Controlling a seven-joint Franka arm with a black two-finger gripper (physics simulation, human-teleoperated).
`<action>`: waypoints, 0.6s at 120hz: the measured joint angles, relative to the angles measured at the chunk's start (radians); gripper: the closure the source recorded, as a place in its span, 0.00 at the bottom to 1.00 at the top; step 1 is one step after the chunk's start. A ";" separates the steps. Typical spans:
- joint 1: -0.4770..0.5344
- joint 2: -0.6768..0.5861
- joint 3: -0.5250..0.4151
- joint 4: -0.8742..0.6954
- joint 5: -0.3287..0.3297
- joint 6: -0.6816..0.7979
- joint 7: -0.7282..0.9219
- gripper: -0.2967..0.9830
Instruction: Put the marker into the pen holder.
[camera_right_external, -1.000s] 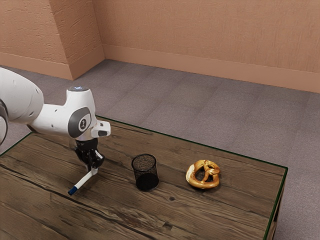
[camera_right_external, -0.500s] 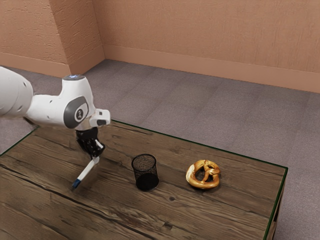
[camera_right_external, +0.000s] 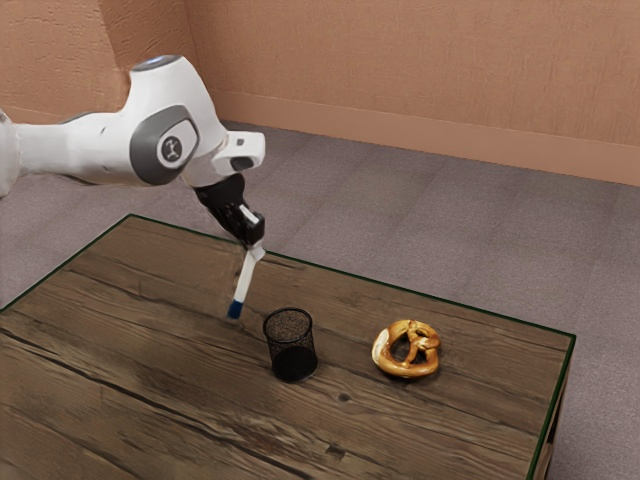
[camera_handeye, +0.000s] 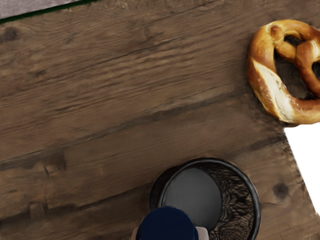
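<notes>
Marker (camera_right_external: 246, 282) is in the air, pinched in the gripper (camera_right_external: 258, 250), so the grab looks sorted. Fingers are closed down to roughly the barrel's thickness, one on each side, with the blue cap (camera_right_external: 235, 310) pointing down. It's hanging at a slant though, cap end kicked toward the exterior view's left.

Pen holder (camera_right_external: 292, 360) is standing upright on the table (camera_right_external: 150, 330), near the cap but not under it in the exterior view. The wrist view has the cap overlapping the near part of the rim (camera_handeye: 215, 161), but I'd read that as the camera angle, not proof it's lined up.

So the step now is the carry-over, imo. Best bet: keep the cap above rim height, tip the wrist until the marker's closer to vertical, then center the cap end (not the hand!) over the opening. Lower straight and slow, and only let go once the cap's well inside. Go in slanted and it could snag the mesh or knock the holder toward the pretzel (camera_right_external: 381, 352).
</notes>
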 joint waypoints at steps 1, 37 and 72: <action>-0.007 0.004 -0.002 0.005 -0.003 -0.001 0.000 0.85; -0.055 0.087 -0.021 0.080 -0.045 -0.002 0.001 0.85; -0.017 0.145 -0.020 0.053 -0.216 0.182 0.077 0.84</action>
